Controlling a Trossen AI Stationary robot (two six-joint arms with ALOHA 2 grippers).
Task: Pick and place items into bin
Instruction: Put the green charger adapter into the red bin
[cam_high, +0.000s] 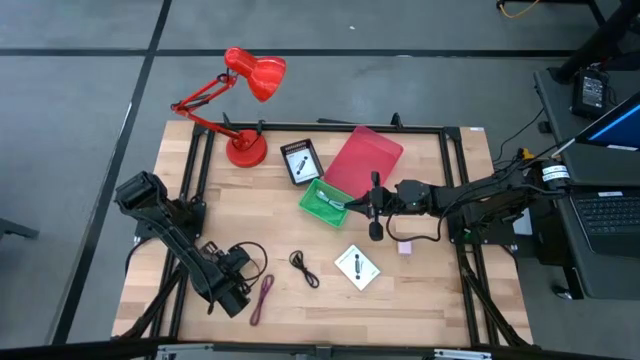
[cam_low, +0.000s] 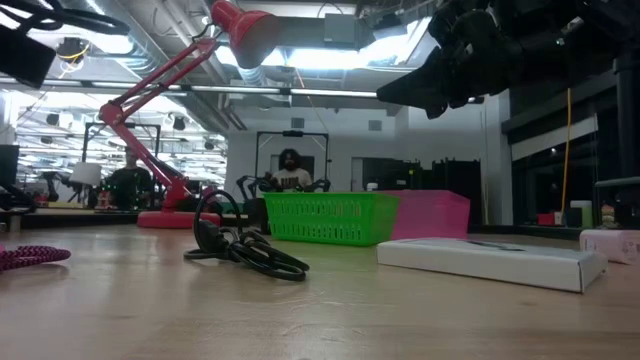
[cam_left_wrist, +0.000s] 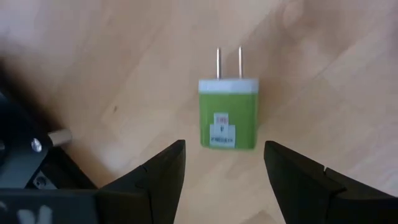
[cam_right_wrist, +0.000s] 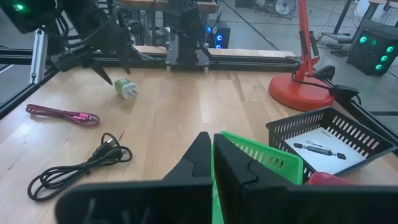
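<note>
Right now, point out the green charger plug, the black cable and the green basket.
green charger plug (cam_left_wrist: 227, 115), left wrist view, middle of its green body.
black cable (cam_right_wrist: 73, 165), right wrist view, its coiled loop.
green basket (cam_low: 325, 219), low view, its front wall.

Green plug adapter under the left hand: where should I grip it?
Grip the green plug adapter across its two long flat sides, coming straight down. It lies flat on the table, prongs pointing away, and the left hand is open, its fingers already in line with those sides.

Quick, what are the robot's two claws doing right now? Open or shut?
Left gripper: open, hovering over the green charger plug, holding nothing.
Right gripper: shut on the rim of the green basket.
</note>
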